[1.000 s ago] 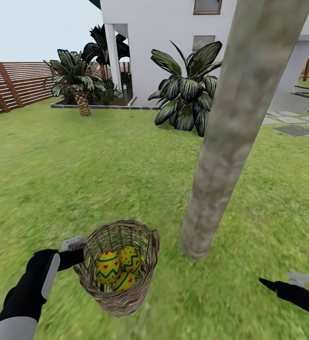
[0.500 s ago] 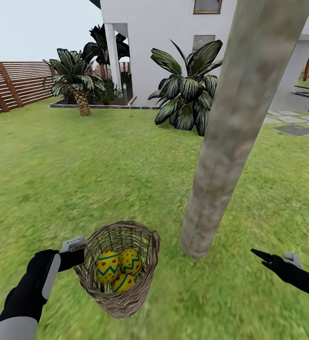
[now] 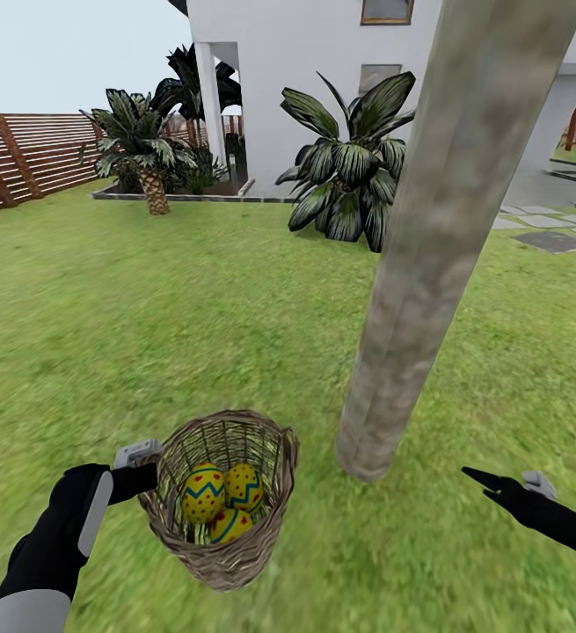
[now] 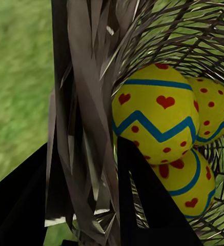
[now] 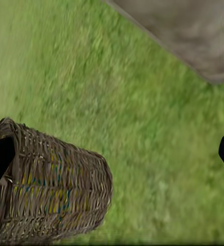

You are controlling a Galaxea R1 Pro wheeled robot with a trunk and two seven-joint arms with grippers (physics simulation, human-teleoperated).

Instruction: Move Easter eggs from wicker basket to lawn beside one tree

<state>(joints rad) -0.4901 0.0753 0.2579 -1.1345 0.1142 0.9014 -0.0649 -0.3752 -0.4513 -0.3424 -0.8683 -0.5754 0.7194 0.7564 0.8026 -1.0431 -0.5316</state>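
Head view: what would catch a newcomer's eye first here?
The thick grey-brown tree trunk leaning up through the right half of the frame, rooted in the lawn. Just left of its base, the wicker basket holds three yellow Easter eggs, with the left gripper clamped on its rim. The right gripper hovers open over the grass to the right.

Your left gripper (image 4: 83, 205) pinches the wicker basket (image 4: 86, 102) wall, one finger (image 4: 153, 205) inside beside three Easter eggs (image 4: 155, 120); lawn (image 4: 17, 77) beyond.
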